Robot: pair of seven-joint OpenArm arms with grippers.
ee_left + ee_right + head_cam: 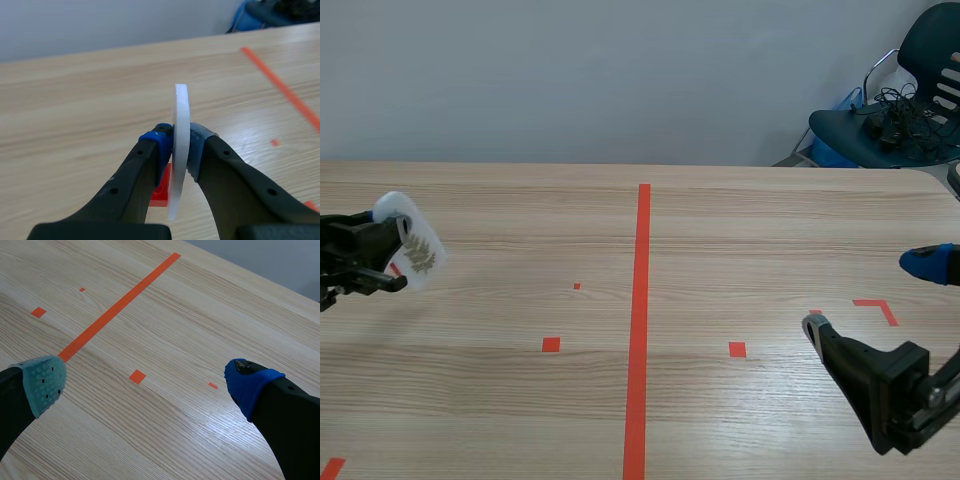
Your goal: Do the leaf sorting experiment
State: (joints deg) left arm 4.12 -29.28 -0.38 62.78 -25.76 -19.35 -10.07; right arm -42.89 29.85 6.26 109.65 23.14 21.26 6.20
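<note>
Here, left jaws pinch disc (180, 112) (edgewise)

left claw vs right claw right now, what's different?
Left claw is shut on a white leaf disc, gripped edge-on between its pads; right claw is open and holds nothing. Left claw is over the table's left side, right claw over its right. Both have black fingers, one blue pad and one grey-green.
</note>
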